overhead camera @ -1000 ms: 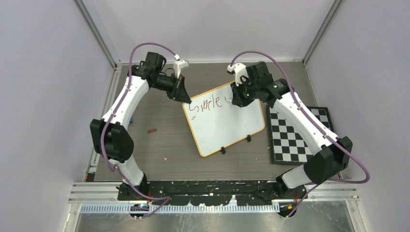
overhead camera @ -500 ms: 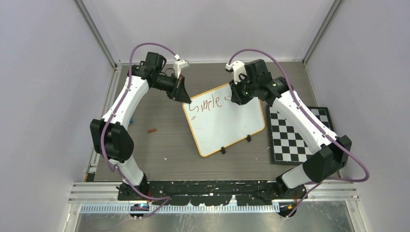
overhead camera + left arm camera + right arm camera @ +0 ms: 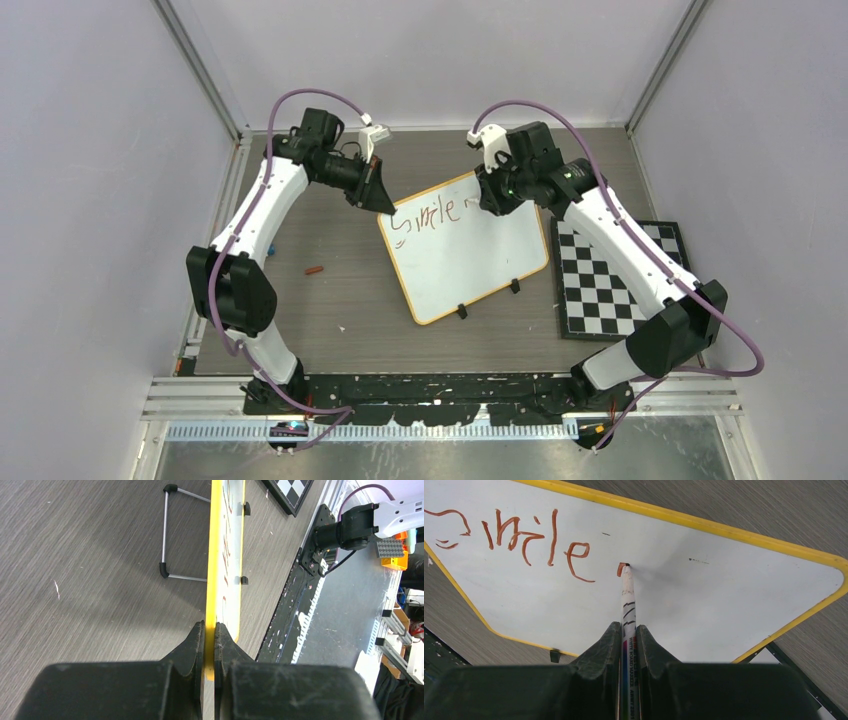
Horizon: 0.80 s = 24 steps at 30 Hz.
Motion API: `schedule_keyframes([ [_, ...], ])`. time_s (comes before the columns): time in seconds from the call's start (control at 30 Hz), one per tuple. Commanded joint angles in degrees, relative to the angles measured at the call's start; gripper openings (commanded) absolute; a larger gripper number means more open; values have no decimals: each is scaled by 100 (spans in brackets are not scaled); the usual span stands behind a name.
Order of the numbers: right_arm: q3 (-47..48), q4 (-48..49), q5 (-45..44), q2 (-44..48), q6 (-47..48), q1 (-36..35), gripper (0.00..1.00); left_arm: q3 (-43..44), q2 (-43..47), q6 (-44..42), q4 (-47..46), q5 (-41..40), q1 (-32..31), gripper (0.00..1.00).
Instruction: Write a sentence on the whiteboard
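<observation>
- The worktop is grey-brown with a wood grain.
- The whiteboard stands propped near its middle, between the 2 arms, with the checkered mat just to its right.
- The left jaws are clamped on the board's yellow rim at its upper-left corner.
- The right jaws are closed on a marker, whose tip touches the board.
- The sentence reads "Smile", with 1 short red-brown stroke at the marker's tip.

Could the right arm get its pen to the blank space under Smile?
Probably yes: the right tool holds the marker, tip on the whiteboard beside the written word, and nothing covers the blank area below it.
</observation>
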<state>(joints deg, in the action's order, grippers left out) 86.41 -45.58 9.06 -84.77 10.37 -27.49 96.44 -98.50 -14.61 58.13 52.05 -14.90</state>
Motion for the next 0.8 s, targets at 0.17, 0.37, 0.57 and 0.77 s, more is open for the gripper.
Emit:
schedule_keyframes([
  [0.17,-243,164,-18,161,-43,44,0,-64,59,-148,-47,-160,-75,0],
  [0.37,-201,135,0,194,-48,42,0,-103,69,-165,-60,-152,-75,0],
  [0.57,-122,68,44,180,-37,34,0,-138,110,-174,-65,-152,-75,0],
  [0.77,-318,76,37,287,-50,31,0,-144,128,-174,-74,-169,-75,0],
])
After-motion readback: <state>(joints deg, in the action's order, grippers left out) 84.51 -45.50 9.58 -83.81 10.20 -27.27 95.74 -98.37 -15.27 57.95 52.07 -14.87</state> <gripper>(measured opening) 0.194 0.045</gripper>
